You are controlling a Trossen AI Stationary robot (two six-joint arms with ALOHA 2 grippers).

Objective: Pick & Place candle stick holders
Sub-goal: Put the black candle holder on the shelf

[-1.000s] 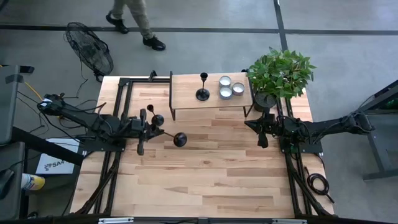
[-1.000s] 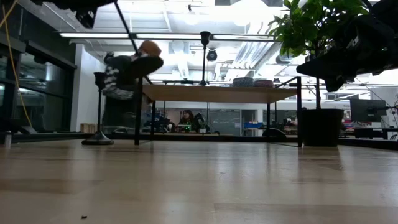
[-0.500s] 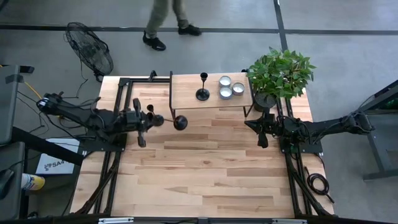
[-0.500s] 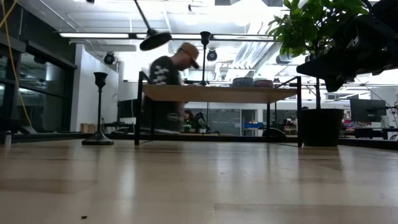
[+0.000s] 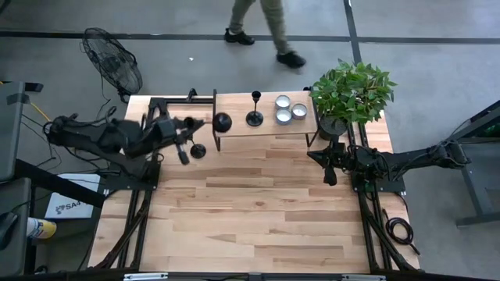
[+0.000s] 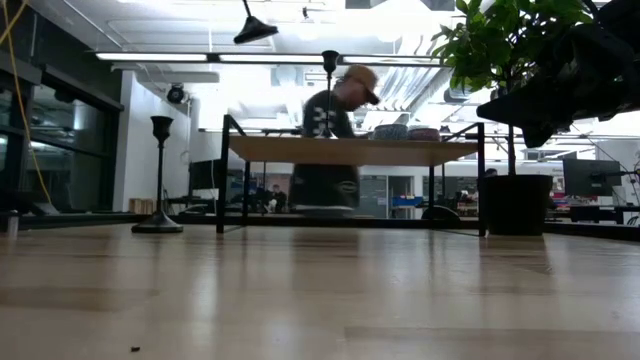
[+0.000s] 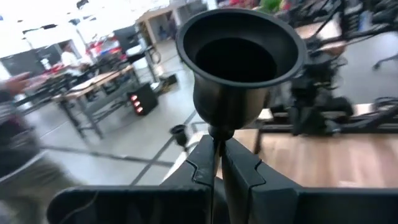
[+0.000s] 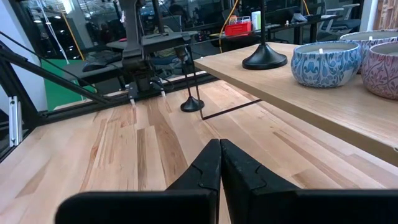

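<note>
Left end effector (image 7: 214, 163) clamped on a candle holder's (image 7: 239, 68) stem, raising it, base nearing the raised shelf (image 5: 234, 117) ahead where one holder (image 5: 255, 109) stands; another (image 5: 198, 150) waits on the worktop (image 5: 258, 211) just beside; right end effector (image 8: 219, 163) closed, empty, far off.

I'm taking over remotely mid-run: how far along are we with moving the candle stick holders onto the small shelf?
Done: one candle stick holder stands on the raised shelf beside the candles. In hand: the left gripper is shut on a second holder by its stem, carried in the air at the shelf's left end. Left: a third holder stands on the table. The right gripper waits shut near the plant.
</note>
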